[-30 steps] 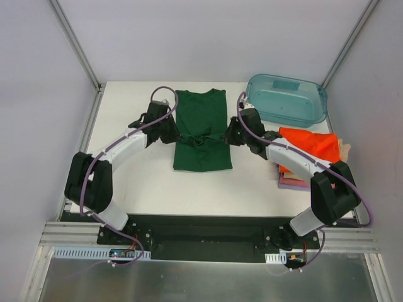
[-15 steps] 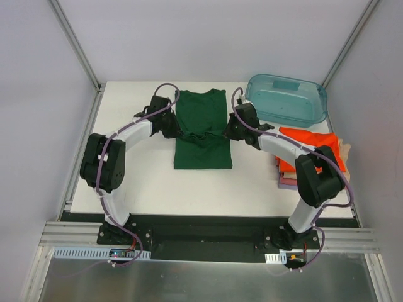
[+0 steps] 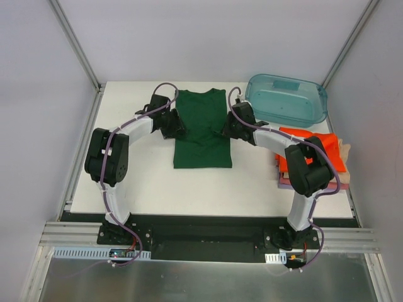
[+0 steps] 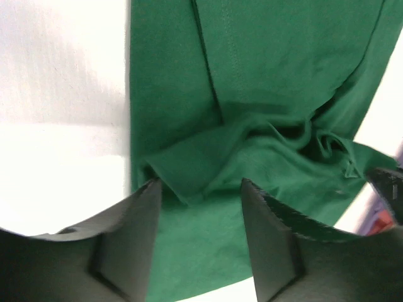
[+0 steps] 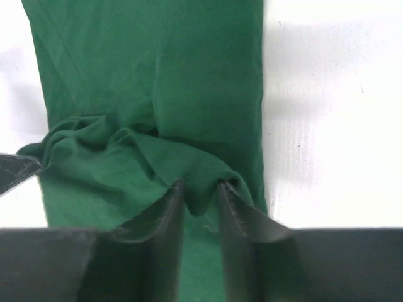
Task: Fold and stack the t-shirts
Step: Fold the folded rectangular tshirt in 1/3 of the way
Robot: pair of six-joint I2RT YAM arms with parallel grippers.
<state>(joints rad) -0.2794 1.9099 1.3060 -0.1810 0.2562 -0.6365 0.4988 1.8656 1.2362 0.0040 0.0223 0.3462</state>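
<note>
A dark green t-shirt (image 3: 201,135) lies flat in the middle of the white table (image 3: 138,182), with a bunched fold (image 4: 252,151) across it. My left gripper (image 3: 178,128) hovers at the shirt's left edge. Seen from the left wrist, the left gripper (image 4: 200,184) stands open, with cloth below it and nothing pinched. My right gripper (image 3: 227,130) is at the shirt's right edge. Through the right wrist camera, the right gripper (image 5: 200,184) has its jaws apart, a loose tip of the fold (image 5: 198,198) drooping between them. Folded t-shirts are stacked at the right: orange (image 3: 315,148) on top, pink (image 3: 291,183) beneath, beige (image 3: 344,150) behind.
A translucent teal plastic tub (image 3: 286,100) stands at the far right corner, just behind the right arm. Aluminium frame posts (image 3: 79,47) rise at both far corners. Bare table surface shows left of the shirt and along the near edge.
Both grippers have gone from shut to open and let go of the bunched green cloth. Both arms have shifted a little toward the far edge, and the fold now lies on the shirt.
</note>
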